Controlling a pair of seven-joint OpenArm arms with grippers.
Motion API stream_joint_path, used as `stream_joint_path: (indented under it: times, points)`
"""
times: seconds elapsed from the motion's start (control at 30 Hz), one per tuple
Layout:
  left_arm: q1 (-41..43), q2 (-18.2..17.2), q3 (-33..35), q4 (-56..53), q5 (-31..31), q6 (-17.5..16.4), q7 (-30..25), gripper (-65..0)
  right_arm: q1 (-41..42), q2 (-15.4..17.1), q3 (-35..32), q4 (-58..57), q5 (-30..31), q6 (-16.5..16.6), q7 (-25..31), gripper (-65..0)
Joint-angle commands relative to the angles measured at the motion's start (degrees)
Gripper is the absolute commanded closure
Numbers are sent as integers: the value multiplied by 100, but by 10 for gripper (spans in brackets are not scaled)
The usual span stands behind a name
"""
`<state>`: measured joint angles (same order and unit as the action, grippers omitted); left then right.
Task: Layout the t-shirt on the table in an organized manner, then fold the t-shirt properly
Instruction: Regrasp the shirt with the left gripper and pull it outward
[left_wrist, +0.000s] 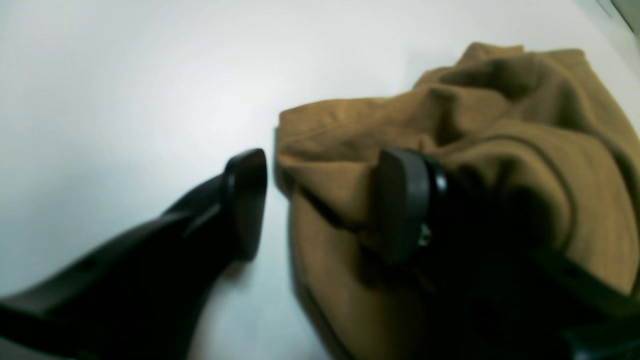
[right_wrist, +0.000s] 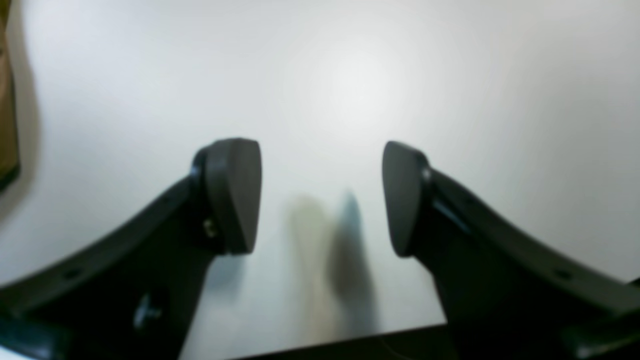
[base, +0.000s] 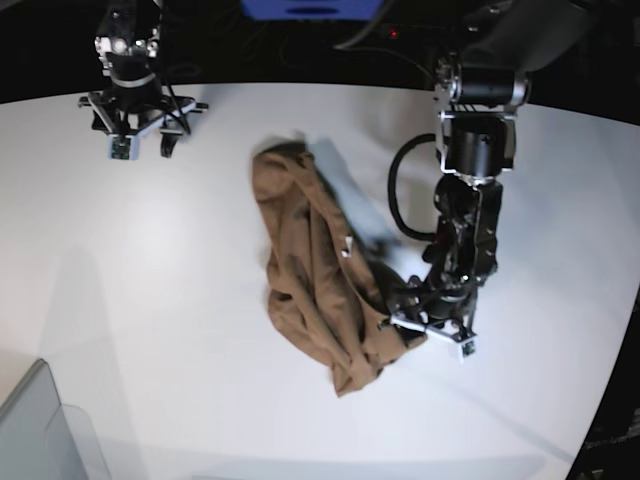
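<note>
The t-shirt (base: 315, 265) lies crumpled in a long bunched heap near the middle of the white worktop (base: 150, 300), running from far-centre down toward the near side, w/ deep folds and a small pale tag (base: 347, 250) showing on its right edge. Not spread out, not folded.

Left gripper (base: 425, 325) is down at the shirt's lower right end, arm reaching over the worktop from the far right in the base view. In the left wrist view its jaws stand apart: one pad (left_wrist: 407, 202) sits over the cloth, the other (left_wrist: 245, 200) over bare worktop just beside the shirt's hemmed edge, which lies between them. No cloth is pinched between the pads; whether the pad over the shirt actually touches it, can't tell — view is blurred.

Right gripper (base: 135, 135) hangs at the far left corner of the worktop, well apart from the shirt. Right wrist view shows its jaws (right_wrist: 322, 195) wide open, nothing between the pads but bare white surface and a soft shadow; a sliver of tan cloth shows at that view's left edge.

Grey translucent bin (base: 45, 435) sits at the near left corner, apart from the shirt.
</note>
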<state>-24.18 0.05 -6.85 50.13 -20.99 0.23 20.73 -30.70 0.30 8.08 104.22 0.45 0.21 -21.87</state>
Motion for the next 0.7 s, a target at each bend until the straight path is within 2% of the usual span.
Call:
stream_joint_path:
  times: [0.0, 0.2, 0.27, 0.33, 0.4, 0.43, 0.5, 0.57, 0.67]
  points:
    - [-188, 25, 57, 99, -24, -54, -108, -342, -12, 28, 14, 87, -14, 10, 143, -389]
    - [-162, 43, 83, 90, -24, -54, -108, -337, -20, 28, 14, 87, -14, 10, 143, -389]
    - [-179, 43, 92, 90, -24, -54, -108, -306, -29, 28, 14, 87, -14, 10, 143, -389]
    - [-179, 43, 92, 90, -24, -54, -108, -191, -29, 28, 14, 87, -14, 10, 143, -389]
    - [-188, 43, 92, 90, -24, -54, -108, -35, -29, 28, 14, 87, -14, 10, 143, -389]
    - [-188, 43, 92, 90, -24, -54, -108, 0, -29, 28, 14, 87, -14, 10, 143, -389]
    - [-188, 43, 92, 90, -24, -54, -108, -22, -20, 28, 14, 87, -14, 10, 143, -389]
    - [-179, 43, 92, 90, -24, -54, -108, 0, -20, 28, 14, 87, -14, 10, 143, -389]
    - [-153, 43, 39, 363, -129, -54, -47, -4, -12, 28, 14, 87, -14, 10, 143, -389]
